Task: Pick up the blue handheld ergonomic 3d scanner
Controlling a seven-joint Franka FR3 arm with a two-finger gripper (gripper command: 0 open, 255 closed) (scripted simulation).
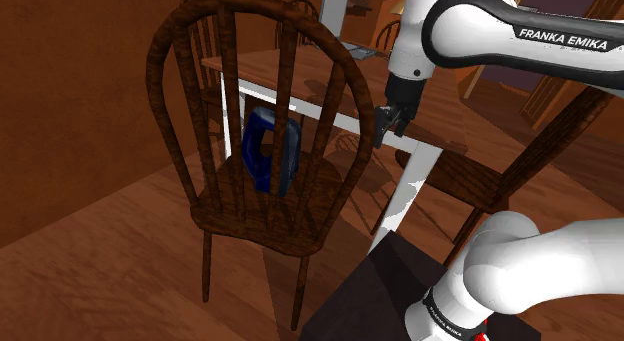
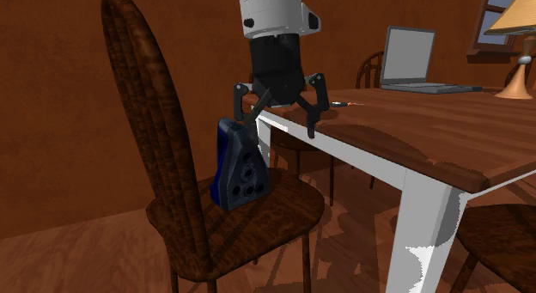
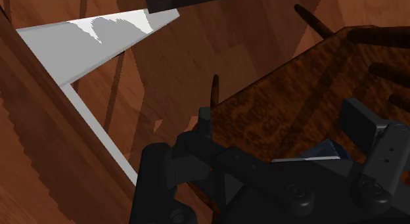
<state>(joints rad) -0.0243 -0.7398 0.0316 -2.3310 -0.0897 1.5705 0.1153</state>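
The blue scanner (image 1: 268,154) stands upright on the dark wooden chair seat (image 1: 300,214), seen through the back spindles in the shoulder view. In the second exterior view the scanner (image 2: 239,167) shows a dark face with round lenses. My black gripper (image 2: 277,124) hangs open just above and beside the scanner's top, close to the table's corner, with nothing between its fingers. In the shoulder view the gripper (image 1: 389,124) is to the scanner's right. In the wrist view a bluish sliver of the scanner (image 3: 318,152) shows low between the spread fingers (image 3: 360,121).
A wooden table with white legs (image 2: 421,231) stands right beside the chair; a laptop (image 2: 411,59) and a lamp (image 2: 517,42) sit on it. The chair's tall spindle back (image 2: 137,102) rises in front of the scanner in the shoulder view. More chairs stand around the table.
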